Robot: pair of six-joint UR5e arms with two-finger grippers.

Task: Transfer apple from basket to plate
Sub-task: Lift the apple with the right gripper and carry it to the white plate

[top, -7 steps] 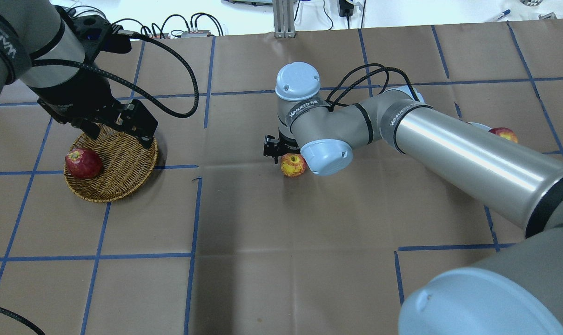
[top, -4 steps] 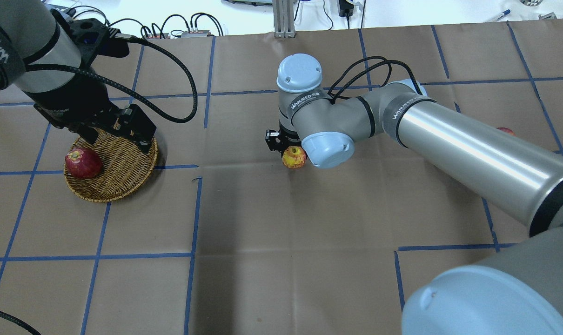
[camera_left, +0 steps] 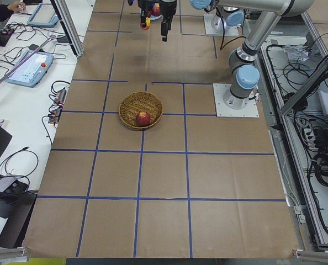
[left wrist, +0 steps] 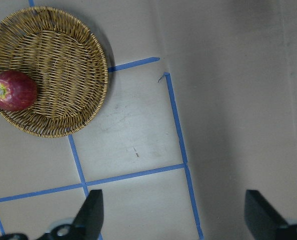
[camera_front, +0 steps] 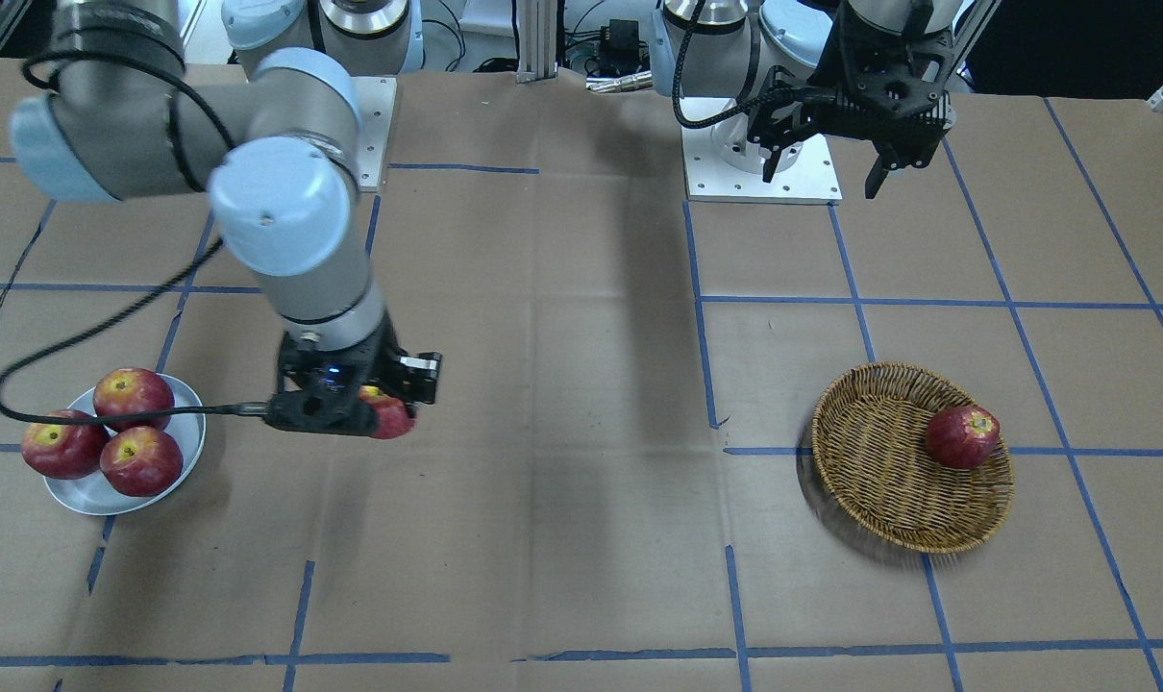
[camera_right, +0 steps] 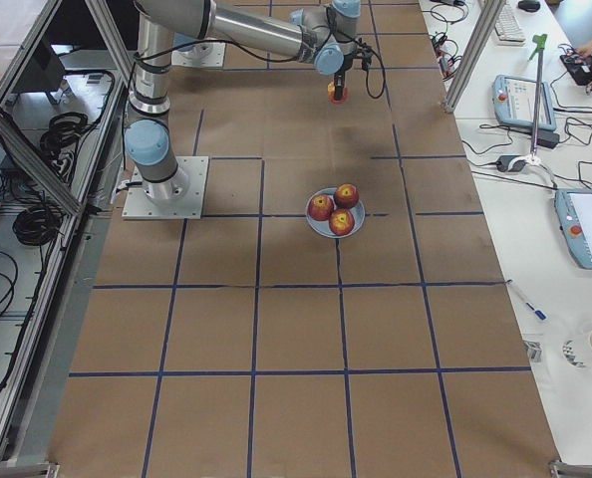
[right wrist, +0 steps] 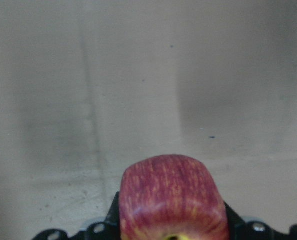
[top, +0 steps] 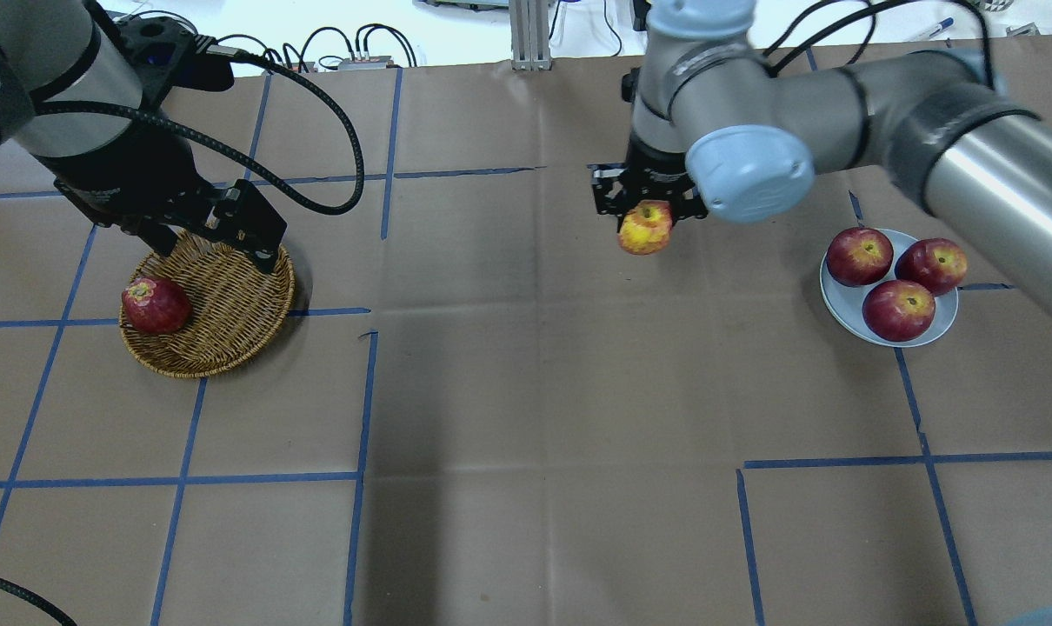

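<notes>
My right gripper [top: 646,216] is shut on the pinkish-red, yellow-patched apple [top: 645,228] and holds it above the table's middle, between basket and plate. The apple fills the bottom of the right wrist view [right wrist: 171,197] and shows under the wrist in the front view [camera_front: 389,413]. The wicker basket [top: 230,300] lies at the left with one dark red apple [top: 155,305] in it. The grey-white plate [top: 839,300] at the right carries three red apples [top: 899,309]. My left gripper [top: 220,252] is open and empty, raised over the basket's far rim.
Brown paper with blue tape lines covers the table [top: 526,417]. In the front view the basket [camera_front: 879,481] is at the right and the plate [camera_front: 189,432] at the left. A cable [camera_front: 111,415] from the right wrist hangs across the plate's apples.
My right arm has swung right and away with the apple in its gripper, toward the plate. The plate, hidden under the arm before, now shows. The left gripper has barely moved.
</notes>
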